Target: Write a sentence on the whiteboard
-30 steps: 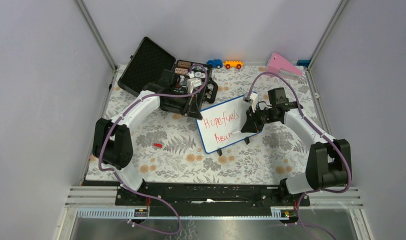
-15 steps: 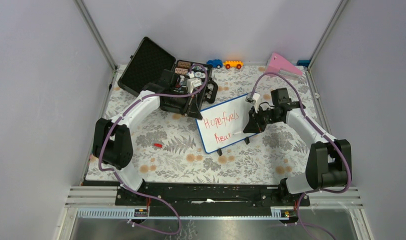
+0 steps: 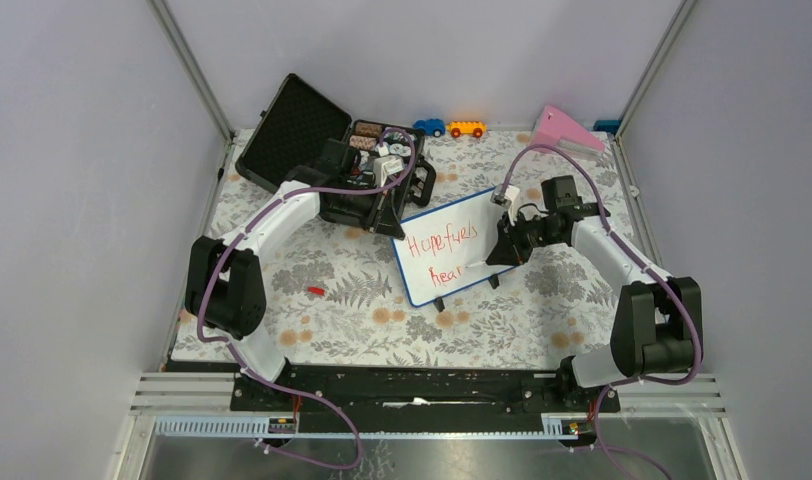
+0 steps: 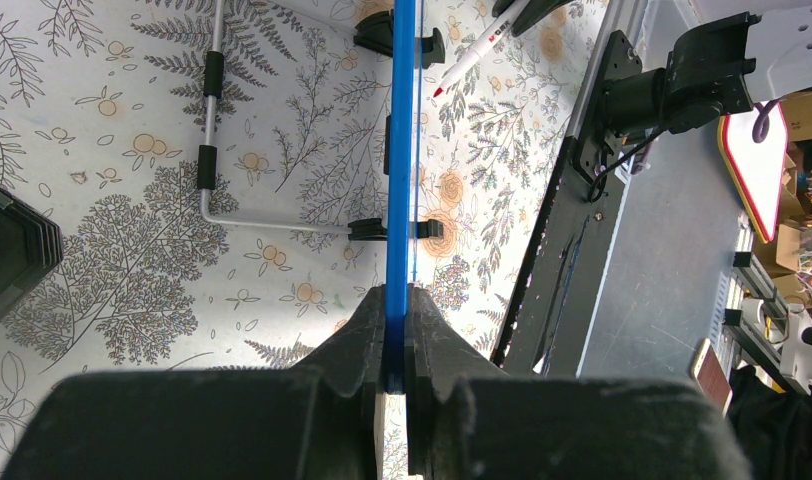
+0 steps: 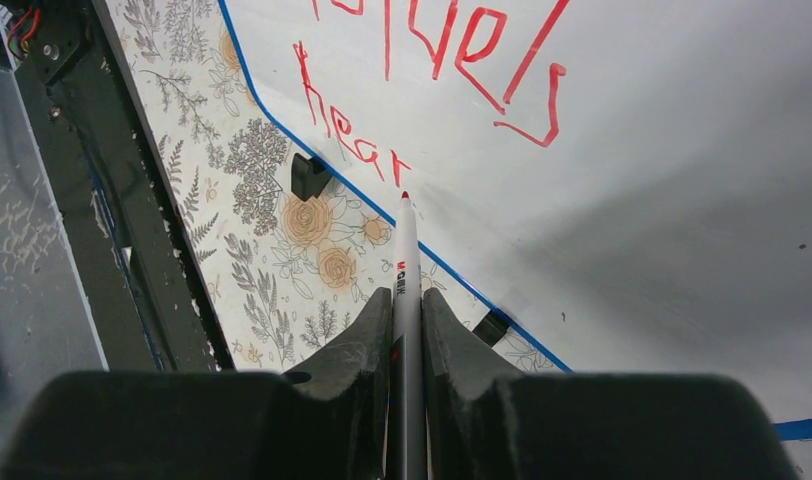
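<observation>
The whiteboard (image 3: 419, 268) stands tilted on its black feet at mid-table, with a thin blue frame (image 4: 403, 150). My left gripper (image 3: 390, 222) (image 4: 396, 330) is shut on its upper left edge. The sentence (image 3: 444, 243) is in red marker: "Hope fuels" above, "hear" (image 5: 347, 125) below. My right gripper (image 3: 502, 245) (image 5: 406, 300) is shut on a white marker (image 5: 406, 260). The marker's red tip sits at the board just right of the "r"; I cannot tell whether it touches. The marker (image 4: 477, 55) also shows past the board in the left wrist view.
An open black case (image 3: 302, 135) with small items lies at the back left, behind my left arm. A blue toy car (image 3: 429, 127), an orange one (image 3: 466, 128) and a pink object (image 3: 567, 130) line the back edge. A small red cap (image 3: 315, 290) lies left of the board.
My right wrist has shifted slightly, with the marker tip staying near the end of "hear". The writing looks the same. The left arm and the board have not moved.
</observation>
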